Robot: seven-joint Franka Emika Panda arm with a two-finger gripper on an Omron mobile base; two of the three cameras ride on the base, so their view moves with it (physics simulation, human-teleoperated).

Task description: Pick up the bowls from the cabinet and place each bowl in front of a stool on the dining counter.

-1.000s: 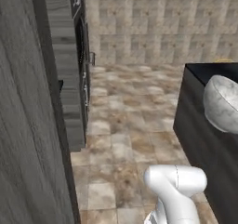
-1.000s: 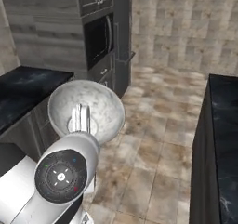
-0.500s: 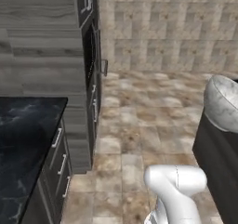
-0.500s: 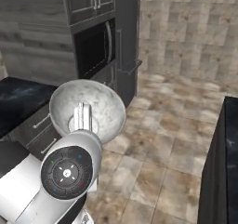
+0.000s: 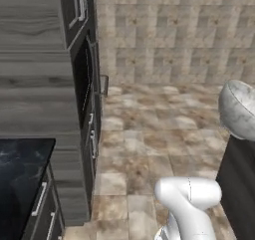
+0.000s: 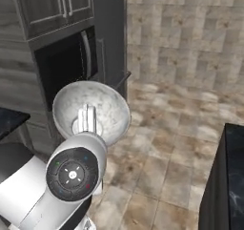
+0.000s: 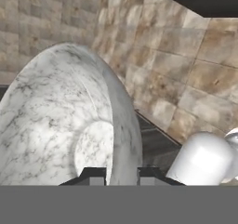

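So the marble bowl (image 7: 60, 121) is up in the air, tipped on its side, with the gripper (image 7: 121, 174) clamped on its rim, one finger inside and one outside. Below it is tiled floor (image 5: 149, 134), dining counter (image 6: 228, 176) off to the right, oven tower (image 6: 66, 57) left.

marbled grey-white bowl (image 6: 90, 110), tipped sideways, aloft

The white arm rises from the base and bends at a rounded elbow, its wrist lifted. The two-finger gripper (image 7: 121, 175) is clamped on the rim of the mottled grey-white marble bowl (image 7: 60, 121), one dark fingertip inside the wall, the other outside it.
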